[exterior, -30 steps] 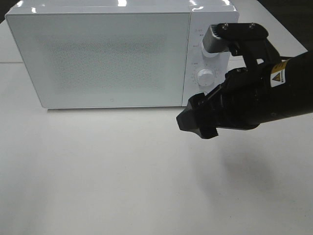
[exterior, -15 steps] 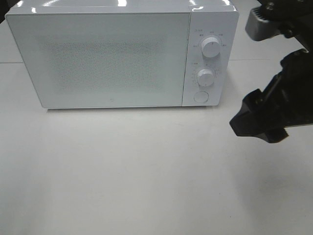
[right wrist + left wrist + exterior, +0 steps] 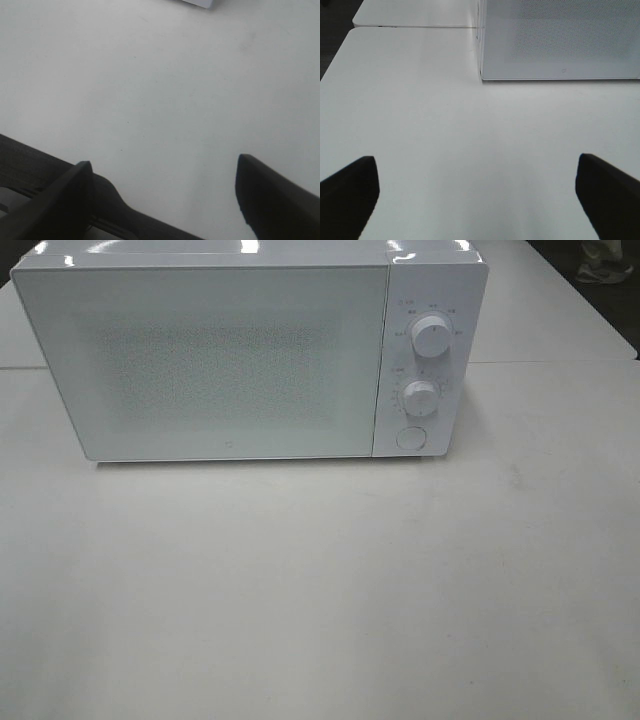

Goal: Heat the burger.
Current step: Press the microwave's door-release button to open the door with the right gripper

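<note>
The burger is out of view in every frame. A white microwave point(image 3: 250, 350) stands at the back of the white table with its door shut; its door also shows in the left wrist view point(image 3: 560, 40). Two dials point(image 3: 430, 337) and a round button point(image 3: 410, 438) sit on its right panel. Neither arm shows in the high view. My left gripper point(image 3: 477, 195) is open and empty above bare table, left of the microwave's front corner. My right gripper point(image 3: 165, 195) is open and empty over bare table.
The white table point(image 3: 320, 590) stretches in front of the microwave. A second table joins at the back left point(image 3: 415, 15). A dark edge point(image 3: 30, 160) runs under the right gripper's view. A microwave corner point(image 3: 200, 3) just shows there.
The right arm, which was in front of the microwave's control panel, has drawn back to the right and left the high view. The microwave has not moved.
</note>
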Available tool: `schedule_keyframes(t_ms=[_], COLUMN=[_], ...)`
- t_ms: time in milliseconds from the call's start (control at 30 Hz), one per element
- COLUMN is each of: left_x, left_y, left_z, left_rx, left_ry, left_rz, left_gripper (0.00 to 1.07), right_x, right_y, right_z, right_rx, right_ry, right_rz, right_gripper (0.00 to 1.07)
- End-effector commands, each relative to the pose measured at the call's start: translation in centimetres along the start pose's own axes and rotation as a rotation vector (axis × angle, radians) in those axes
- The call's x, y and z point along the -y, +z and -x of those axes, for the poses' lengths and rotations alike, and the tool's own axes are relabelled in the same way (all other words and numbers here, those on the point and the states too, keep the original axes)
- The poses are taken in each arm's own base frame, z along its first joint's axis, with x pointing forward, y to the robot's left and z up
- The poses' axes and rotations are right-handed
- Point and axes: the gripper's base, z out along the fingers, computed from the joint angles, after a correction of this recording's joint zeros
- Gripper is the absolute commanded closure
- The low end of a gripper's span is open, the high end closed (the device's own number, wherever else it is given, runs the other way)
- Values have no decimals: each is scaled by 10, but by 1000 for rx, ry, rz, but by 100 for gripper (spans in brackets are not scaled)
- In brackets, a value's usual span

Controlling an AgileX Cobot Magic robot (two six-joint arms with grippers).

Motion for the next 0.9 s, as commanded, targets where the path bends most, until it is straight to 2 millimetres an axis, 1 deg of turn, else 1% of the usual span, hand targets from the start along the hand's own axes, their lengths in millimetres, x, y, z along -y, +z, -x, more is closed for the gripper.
schedule_keyframes(t_ms=[33,100,133,167,200,233,300,333,367,400,433,467,500,600,667,700,767,900], left_x=[0,0,0,0,0,0,0,0,0,0,0,0,0,0,0,0,0,0], left_y=[-2,-2,-2,-2,-2,-2,-2,-2,-2,-2,-2,-2,-2,-2,-2,-2,-2,-2], left_z=[-2,-2,-2,-2,-2,-2,-2,-2,-2,-2,-2,-2,-2,-2,-2,-2,-2,-2], left_rx=[17,17,17,17,17,17,17,17,17,17,17,17,17,17,17,17,17,17], left_ry=[-3,-3,-3,-3,-3,-3,-3,-3,-3,-3,-3,-3,-3,-3,-3,-3,-3,-3], left_rz=[4,4,4,4,4,4,4,4,4,4,4,4,4,4,4,4,4,4], left_gripper=[6,6,6,6,6,6,6,6,6,6,6,6,6,6,6,6,6,6], right_x=[8,14,14,16,16,16,17,17,17,16,16,16,14,13,11,11,10,9], right_y=[-12,-26,-26,-37,-41,-41,-57,-57,-57,-57,-57,-58,-55,-53,-47,-47,-41,-34], right_z=[-9,-21,-21,-30,-34,-34,-56,-56,-61,-74,-74,-81,-91,-97,-113,-113,-121,-128], right_rx=[10,58,58,111,130,130,221,221,237,272,272,288,313,326,384,384,416,434], right_ry=[58,85,85,102,112,112,168,168,179,199,199,202,217,224,235,235,233,231], right_rz=[-28,-53,-53,-66,-73,-73,-119,-119,-130,-158,-158,-166,-180,-188,-207,-207,-210,-212], right_gripper=[31,31,31,31,31,31,31,31,31,31,31,31,31,31,31,31,31,31])
